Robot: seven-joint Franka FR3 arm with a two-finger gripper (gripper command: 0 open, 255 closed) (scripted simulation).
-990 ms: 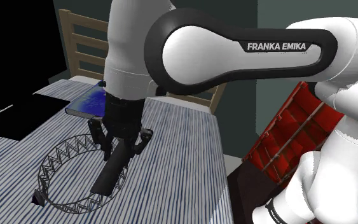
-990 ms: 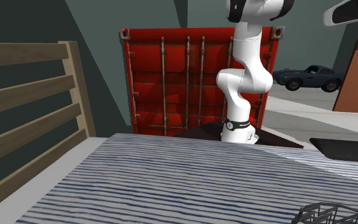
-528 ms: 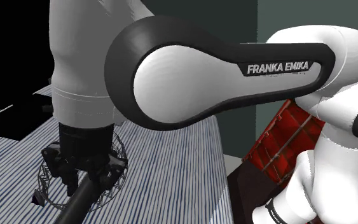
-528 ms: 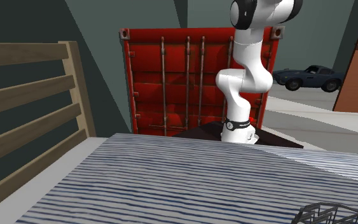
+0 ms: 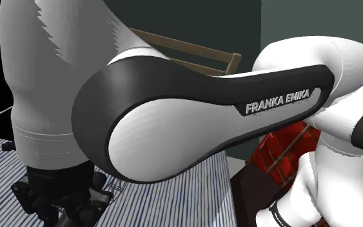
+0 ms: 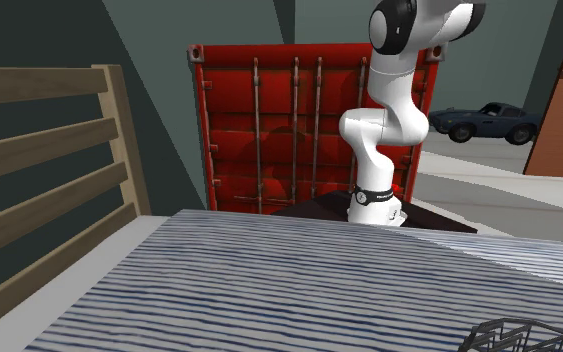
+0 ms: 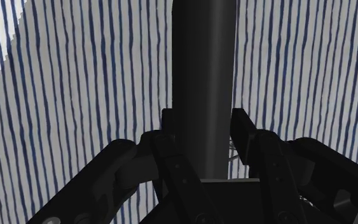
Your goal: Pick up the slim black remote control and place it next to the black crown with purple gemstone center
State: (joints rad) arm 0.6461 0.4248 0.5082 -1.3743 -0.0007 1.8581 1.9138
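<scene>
Remote (image 7: 204, 83), far end beyond the edge

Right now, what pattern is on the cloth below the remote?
The cloth has thin blue-and-white stripes; clearest in the wrist view.

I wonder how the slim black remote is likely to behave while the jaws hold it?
The remote looks straight and rigid, so it probably won't sag. The jaws clasp it near one end, most of its length sticking out, so it may pivot in the grip. Its faces look smooth, so it might slip.
</scene>
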